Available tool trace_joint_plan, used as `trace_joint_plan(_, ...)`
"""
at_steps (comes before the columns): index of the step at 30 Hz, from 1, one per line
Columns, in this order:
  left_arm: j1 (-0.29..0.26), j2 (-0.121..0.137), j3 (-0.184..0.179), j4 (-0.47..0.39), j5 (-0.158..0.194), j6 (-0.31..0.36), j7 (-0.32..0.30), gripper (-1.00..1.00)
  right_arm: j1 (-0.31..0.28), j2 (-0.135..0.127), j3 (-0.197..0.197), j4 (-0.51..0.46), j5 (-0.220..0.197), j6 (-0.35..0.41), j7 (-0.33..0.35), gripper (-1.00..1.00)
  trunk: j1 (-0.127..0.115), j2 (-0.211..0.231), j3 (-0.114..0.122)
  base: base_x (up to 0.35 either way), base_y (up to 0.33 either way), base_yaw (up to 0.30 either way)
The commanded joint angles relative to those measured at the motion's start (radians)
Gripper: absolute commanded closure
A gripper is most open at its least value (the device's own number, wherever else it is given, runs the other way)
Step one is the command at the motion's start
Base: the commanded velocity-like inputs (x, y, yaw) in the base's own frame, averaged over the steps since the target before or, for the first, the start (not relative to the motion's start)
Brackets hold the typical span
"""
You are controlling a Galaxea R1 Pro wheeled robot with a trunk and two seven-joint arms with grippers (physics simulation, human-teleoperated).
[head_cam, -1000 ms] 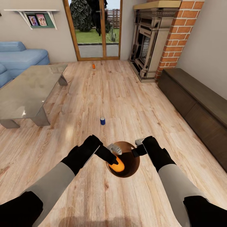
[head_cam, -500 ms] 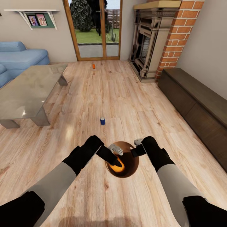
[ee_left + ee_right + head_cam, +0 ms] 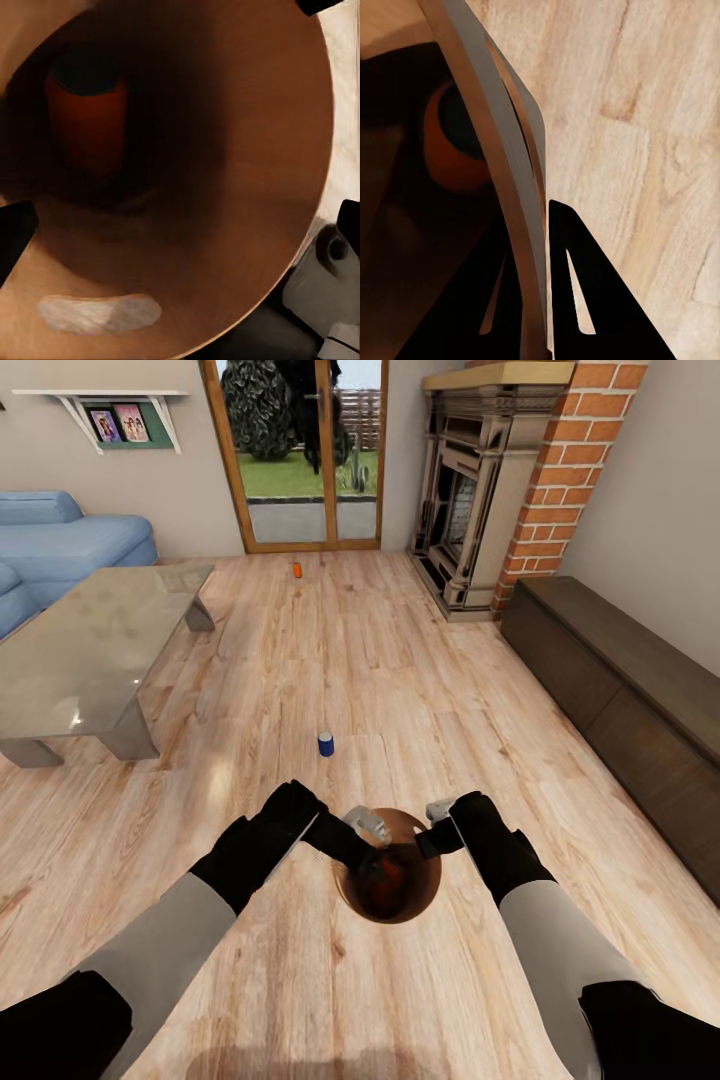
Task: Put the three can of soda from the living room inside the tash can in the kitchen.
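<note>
Both grippers meet at the small round tapered bucket with a tan wood-coloured inside (image 3: 405, 880), low in front of the robot over the wood plank floor (image 3: 400, 670). Its rim is pinched by the right gripper (image 3: 432, 838), one black finger (image 3: 592, 300) on each side of the thin wall. Reaching over the bucket mouth, the left gripper (image 3: 368, 847) has its black fingertips (image 3: 15, 232) spread at the edges of its wrist view, pinching nothing. An orange soda can with a dark top (image 3: 88, 112) lies deep inside, apparently tipped against the wall, though shadow hides much. A blue soda can (image 3: 326, 744) stands on the floor ahead, and another orange can (image 3: 297, 570) far off near the wood-framed glass doors (image 3: 300, 450)
</note>
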Motion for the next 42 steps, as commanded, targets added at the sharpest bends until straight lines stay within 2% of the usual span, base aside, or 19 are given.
trace_joint_plan(1, 0.000, 0.026, 0.002, -0.054, 0.002, 0.000, -0.011, -1.00, 0.000, 0.000, -0.002, 0.000, -0.023, 0.005, 0.008, 1.00, 0.000, 0.000, 0.000, 0.000, 0.000, 0.000)
trace_joint_plan(5, 0.001, 0.153, 0.028, -0.202, 0.025, 0.000, -0.094, -1.00, 0.000, -0.004, -0.006, 0.000, -0.024, 0.004, 0.012, 1.00, 0.000, 0.000, 0.000, 0.000, 0.000, 0.000)
trace_joint_plan(7, 0.006, 0.235, 0.103, -0.286, 0.039, 0.000, -0.156, -1.00, 0.000, -0.006, -0.007, 0.000, -0.025, 0.004, 0.014, 1.00, 0.000, 0.000, 0.000, 0.000, 0.000, 0.000)
trace_joint_plan(8, 0.009, 0.306, 0.229, -0.373, 0.048, 0.000, -0.212, -1.00, 0.000, -0.007, -0.008, 0.001, -0.025, 0.004, 0.015, 1.00, 0.000, 0.000, 0.000, 0.000, 0.000, 0.000)
trace_joint_plan(10, 0.017, 0.385, 0.438, -0.441, 0.052, 0.000, -0.310, -1.00, 0.000, -0.008, -0.009, 0.001, -0.025, 0.003, 0.017, 1.00, 0.000, 0.000, 0.000, 0.000, 0.000, 0.000)
trace_joint_plan(11, 0.023, 0.401, 0.489, -0.450, 0.051, 0.000, -0.339, -1.00, 0.000, -0.009, -0.009, 0.001, -0.025, 0.002, 0.017, 1.00, 0.000, 0.000, 0.000, 0.000, 0.000, 0.000)
trace_joint_plan(13, 0.074, 0.437, 0.671, -0.480, 0.045, 0.000, -0.414, -1.00, 0.001, -0.010, -0.011, 0.001, -0.026, 0.001, 0.018, 1.00, 0.000, 0.000, 0.000, 0.000, 0.000, 0.000)
trace_joint_plan(15, 0.112, 0.445, 0.734, -0.491, 0.044, 0.000, -0.432, -1.00, 0.001, -0.011, -0.011, 0.001, -0.025, 0.001, 0.018, 1.00, 0.000, 0.000, 0.000, 0.000, 0.000, 0.000)
trace_joint_plan(16, 0.189, 0.450, 0.796, -0.497, 0.041, -0.055, -0.443, -1.00, 0.001, -0.011, -0.012, -0.003, -0.024, 0.000, 0.018, 1.00, 0.000, 0.000, 0.000, 0.000, 0.000, 0.000)
trace_joint_plan(20, 0.328, 0.435, 0.873, -0.483, 0.041, -0.193, -0.403, -1.00, 0.002, -0.025, -0.013, -0.007, -0.025, -0.002, 0.020, 1.00, 0.000, 0.000, 0.000, 0.000, 0.000, 0.000)
trace_joint_plan(22, 0.438, 0.376, 0.928, -0.448, 0.040, -0.350, -0.290, -1.00, 0.004, -0.062, -0.010, -0.036, -0.024, -0.003, 0.046, 1.00, 0.000, 0.000, 0.000, 0.000, 0.000, 0.000)
trace_joint_plan(27, 0.527, 0.337, 0.947, -0.424, 0.047, -0.452, -0.207, -1.00, 0.008, -0.132, -0.010, -0.111, -0.023, -0.003, 0.071, 1.00, 0.000, 0.000, 0.000, 0.000, 0.000, 0.000)
trace_joint_plan(29, 0.556, 0.330, 0.950, -0.401, 0.048, -0.488, -0.172, -1.00, 0.022, -0.208, -0.012, -0.148, -0.026, -0.011, 0.117, 1.00, 0.000, 0.000, 0.000, 0.000, 0.000, 0.000)
trace_joint_plan(32, 0.563, 0.327, 0.951, -0.381, 0.048, -0.521, -0.163, -1.00, 0.040, -0.260, -0.014, -0.158, -0.027, -0.032, 0.164, 1.00, 0.000, 0.000, 0.000, 0.000, 0.000, 0.000)
trace_joint_plan(34, 0.568, 0.323, 0.951, -0.338, 0.047, -0.567, -0.157, -1.00, 0.074, -0.320, -0.024, -0.169, -0.027, -0.117, 0.234, 1.00, 0.000, 0.000, 0.000, 0.000, 0.000, 0.000)
trace_joint_plan(37, 0.571, 0.314, 0.951, -0.253, 0.046, -0.655, -0.145, -1.00, 0.137, -0.358, -0.106, -0.177, -0.027, -0.251, 0.280, 1.00, 0.000, 0.000, 0.000, 0.000, 0.000, 0.000)
trace_joint_plan(39, 0.571, 0.311, 0.952, -0.206, 0.046, -0.702, -0.134, -1.00, 0.163, -0.364, -0.156, -0.183, -0.028, -0.305, 0.290, 1.00, 0.000, 0.000, 0.000, 0.000, 0.000, 0.000)
trace_joint_plan(40, 0.571, 0.309, 0.952, -0.137, 0.048, -0.770, -0.113, -1.00, 0.213, -0.366, -0.223, -0.195, -0.029, -0.397, 0.299, 1.00, 0.000, 0.000, 0.000, 0.000, 0.000, 0.000)
trace_joint_plan(42, 0.572, 0.308, 0.951, -0.092, 0.049, -0.817, -0.086, -1.00, 0.275, -0.368, -0.273, -0.203, -0.030, -0.501, 0.303, 1.00, 0.000, 0.000, 0.000, 0.000, 0.000, 0.000)
